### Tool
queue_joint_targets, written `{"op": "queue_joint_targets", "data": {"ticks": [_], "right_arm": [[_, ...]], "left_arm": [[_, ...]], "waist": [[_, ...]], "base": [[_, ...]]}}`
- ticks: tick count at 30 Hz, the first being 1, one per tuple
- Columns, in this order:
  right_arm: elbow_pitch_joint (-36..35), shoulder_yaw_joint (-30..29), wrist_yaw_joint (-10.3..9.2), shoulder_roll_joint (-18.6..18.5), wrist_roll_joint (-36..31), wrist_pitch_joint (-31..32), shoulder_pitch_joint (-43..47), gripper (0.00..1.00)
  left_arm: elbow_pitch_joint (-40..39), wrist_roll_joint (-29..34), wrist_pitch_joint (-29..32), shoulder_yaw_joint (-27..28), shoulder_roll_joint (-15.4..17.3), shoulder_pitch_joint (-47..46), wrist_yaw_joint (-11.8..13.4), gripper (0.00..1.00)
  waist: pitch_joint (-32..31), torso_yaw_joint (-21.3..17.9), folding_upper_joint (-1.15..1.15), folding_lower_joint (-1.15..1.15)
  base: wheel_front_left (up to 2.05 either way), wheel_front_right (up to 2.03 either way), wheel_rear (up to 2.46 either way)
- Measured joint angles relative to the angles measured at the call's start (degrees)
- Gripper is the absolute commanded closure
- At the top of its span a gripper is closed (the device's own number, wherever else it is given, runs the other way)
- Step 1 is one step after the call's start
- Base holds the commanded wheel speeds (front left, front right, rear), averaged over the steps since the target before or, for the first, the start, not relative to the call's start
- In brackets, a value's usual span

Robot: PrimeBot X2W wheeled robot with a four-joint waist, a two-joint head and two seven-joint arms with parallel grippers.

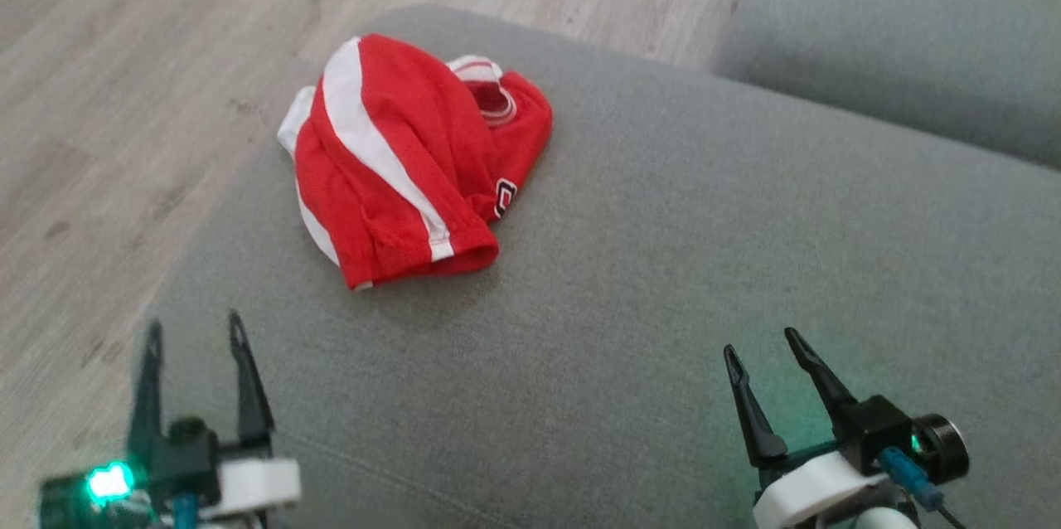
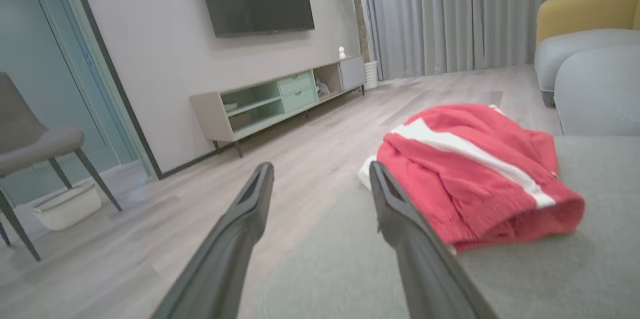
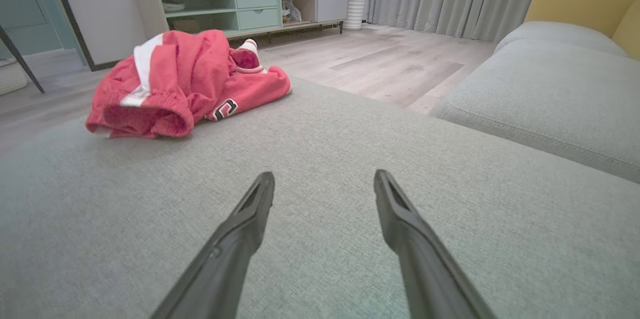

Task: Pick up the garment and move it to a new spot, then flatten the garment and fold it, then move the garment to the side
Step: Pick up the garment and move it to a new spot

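Note:
The garment [image 1: 406, 156] is red with white stripes and lies crumpled near the far left edge of a grey cushion [image 1: 663, 264]. My left gripper [image 1: 195, 330] is open at the lower left, well short of the garment. My right gripper [image 1: 760, 342] is open at the lower right, over bare cushion. In the left wrist view the garment [image 2: 475, 174] lies just right of my open left gripper [image 2: 320, 171], by the right finger. The right wrist view has the garment [image 3: 185, 81] far ahead to the left of my open right gripper [image 3: 324, 179].
The cushion drops to a wooden floor [image 1: 124, 98] on the left and far side. A second grey cushion [image 1: 895, 31] lies at the back right. Across the room stand a low TV cabinet [image 2: 280, 101], a chair [image 2: 35, 149] and a white basket [image 2: 67, 206].

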Motion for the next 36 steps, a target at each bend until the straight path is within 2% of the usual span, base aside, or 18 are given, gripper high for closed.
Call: {"op": "queue_joint_targets", "data": {"ticks": [4,10,15,19,28,29,30,31,36], "right_arm": [[-1.2,-0.4,0.00,-1.6,-1.7,0.0,-0.7,0.00],[-4.6,-1.2,0.00,-8.6,-3.2,0.0,-4.8,0.00],[-7.0,-1.4,0.00,-14.3,-3.2,-0.1,-5.9,0.00],[-8.8,-3.1,0.00,-17.6,-3.2,-0.2,-6.0,0.00],[-13.0,-3.6,0.00,-19.4,-3.1,-0.8,-6.4,0.00],[-13.1,-3.6,0.00,-19.4,-2.9,-0.9,-6.5,0.00],[-13.1,-3.5,0.00,-19.3,-2.6,-0.9,-6.6,0.00],[-13.1,-3.5,0.00,-19.3,-2.6,-0.9,-6.7,0.00],[-11.6,-3.5,0.00,-18.7,-2.6,-0.9,-7.1,0.00]], "left_arm": [[-4.0,0.1,-0.1,0.2,1.1,-5.7,0.6,0.00],[-3.5,-2.6,-0.4,-1.6,1.6,-20.4,-4.3,0.00],[10.7,-5.2,0.5,-1.7,1.2,-35.5,-7.2,0.00],[22.8,-7.5,4.8,-0.6,0.0,-44.2,-7.2,0.00],[46.9,-11.8,13.3,1.0,-0.8,-52.5,-9.2,0.00],[48.0,-11.8,12.8,1.0,-0.7,-52.8,-9.1,0.26],[48.8,-11.8,11.5,1.1,-0.6,-53.2,-9.2,0.78],[49.4,-11.8,10.4,1.1,-0.5,-53.7,-9.7,1.00],[50.4,-11.8,5.1,0.6,0.3,-55.5,-10.8,1.00]], "waist": [[3.8,-0.9,0.00,0.01],[10.9,-2.3,0.00,0.02],[16.6,-3.5,0.00,0.03],[20.3,-4.7,0.00,0.02],[25.6,-7.3,0.00,0.01],[25.8,-7.4,0.00,0.00],[25.9,-7.5,0.00,0.00],[25.9,-7.6,0.00,0.01],[24.5,-7.4,0.00,0.01]], "base": [[0.00,0.00,0.00],[0.00,0.00,0.00],[0.00,0.00,0.00],[0.00,0.00,0.00],[0.00,0.00,0.00],[0.00,0.00,0.00],[0.00,0.00,0.00],[0.00,0.00,0.00],[0.00,0.00,0.00]]}}
